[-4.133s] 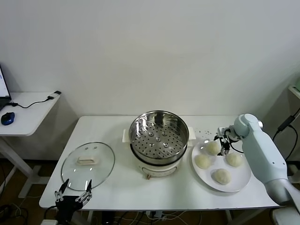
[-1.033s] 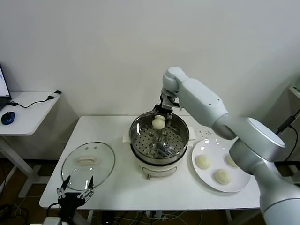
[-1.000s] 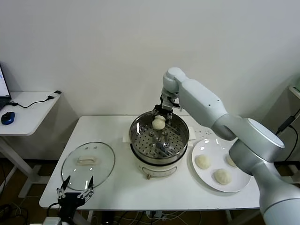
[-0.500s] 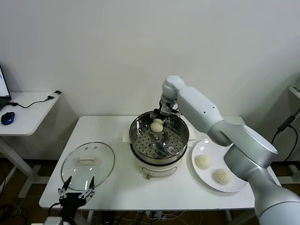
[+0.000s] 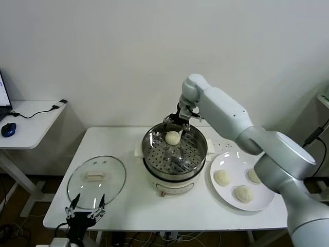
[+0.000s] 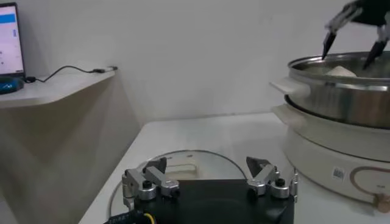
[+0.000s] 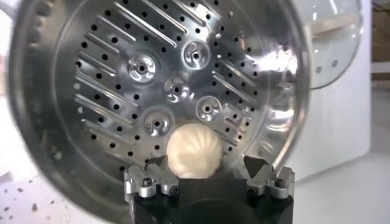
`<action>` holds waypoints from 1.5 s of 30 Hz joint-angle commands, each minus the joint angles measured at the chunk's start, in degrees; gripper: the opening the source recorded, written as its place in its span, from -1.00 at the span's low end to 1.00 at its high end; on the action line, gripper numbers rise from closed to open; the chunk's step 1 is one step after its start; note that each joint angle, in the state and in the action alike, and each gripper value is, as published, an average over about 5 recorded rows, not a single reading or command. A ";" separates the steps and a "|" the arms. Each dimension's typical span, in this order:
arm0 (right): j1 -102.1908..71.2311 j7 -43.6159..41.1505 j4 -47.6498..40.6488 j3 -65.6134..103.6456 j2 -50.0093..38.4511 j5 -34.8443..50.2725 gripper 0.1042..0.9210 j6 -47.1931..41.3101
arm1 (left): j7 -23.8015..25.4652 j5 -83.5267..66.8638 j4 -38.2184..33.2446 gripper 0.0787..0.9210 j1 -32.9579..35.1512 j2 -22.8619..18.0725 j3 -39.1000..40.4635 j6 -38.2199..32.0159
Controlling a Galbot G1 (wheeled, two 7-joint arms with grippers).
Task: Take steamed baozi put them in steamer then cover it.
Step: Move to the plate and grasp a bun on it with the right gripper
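One baozi (image 5: 172, 137) (image 7: 194, 151) lies on the perforated floor at the back of the steel steamer (image 5: 181, 157) (image 7: 140, 91). My right gripper (image 5: 177, 122) (image 7: 204, 163) hovers just above it, open, its fingers spread wider than the bun and clear of it. Three more baozi (image 5: 222, 177) (image 5: 242, 193) (image 5: 254, 176) rest on the white plate (image 5: 263, 205) to the right of the steamer. The glass cover (image 5: 96, 178) (image 6: 183, 164) lies flat on the table at front left. My left gripper (image 5: 85, 211) (image 6: 206, 165) is parked open at the table's front edge, just short of the cover.
The steamer sits on a white pot base (image 5: 172, 185) (image 6: 329, 152) mid-table. A side desk (image 5: 31, 121) with a blue mouse (image 5: 7, 129) and cable stands to the left. The wall runs close behind the table.
The right gripper has opened and let go of the baozi, which has dropped onto the steamer floor. The gripper has risen slightly. The left arm has not moved.
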 commanded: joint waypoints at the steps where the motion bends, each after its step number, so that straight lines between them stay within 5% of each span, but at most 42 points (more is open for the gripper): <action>1: 2.80 -4.17 17.23 -0.39 -17.21 12.53 0.76 -46.20 | 0.84 -0.31 -0.11 0.77 0.07 0.02 -0.54 0.51; 8: -6.08 -2.86 25.97 4.89 -30.13 15.37 0.76 -60.01 | 1.51 -0.74 -0.73 0.77 -0.40 0.42 -0.47 0.99; 19: -23.11 -0.90 35.15 14.58 -41.96 13.65 0.76 -62.78 | 1.79 -0.76 -0.88 0.77 0.19 0.48 -0.02 1.19; 45: -37.75 2.24 26.14 20.00 -28.16 3.72 0.76 -57.67 | 1.89 -0.79 -0.93 0.77 0.45 0.23 -0.44 1.38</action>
